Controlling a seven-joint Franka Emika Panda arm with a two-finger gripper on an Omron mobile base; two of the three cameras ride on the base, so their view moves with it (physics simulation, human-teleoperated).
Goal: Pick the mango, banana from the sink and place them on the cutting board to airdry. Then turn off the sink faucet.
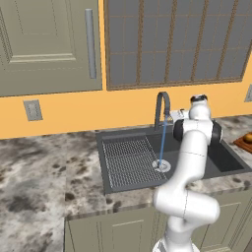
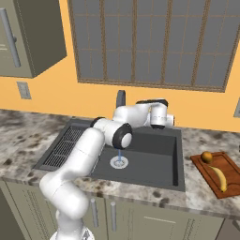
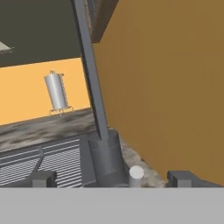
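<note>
**Fruit on the board, tap running: a tight reach by the back wall**

Orange wall (image 3: 166, 78) stands close behind the faucet (image 1: 162, 106), and that is the main hazard. The fingers (image 3: 113, 178) are spread wide, empty, either side of the faucet base (image 3: 107, 157) at the back edge of the sink (image 2: 154, 161). A small pale knob (image 3: 136, 173) sits beside that base; whether it is the handle cannot be told. If the fingers close on the wrong part, or push along the stem, the blue stream (image 1: 162, 142) will likely keep falling to the drain (image 2: 119, 162).

The wall leaves little room behind, so a swing that way could strike it. The forearm hangs over the basin; dropping it could hit the rim.

Mango (image 2: 206, 157) and banana (image 2: 219, 178) lie on the board (image 2: 229, 164) at the right end of the tabletop (image 2: 197, 140), the mango toward its back, the banana nearer the front. That step looks done. Open room lies over the basin and toward the front edge.
</note>
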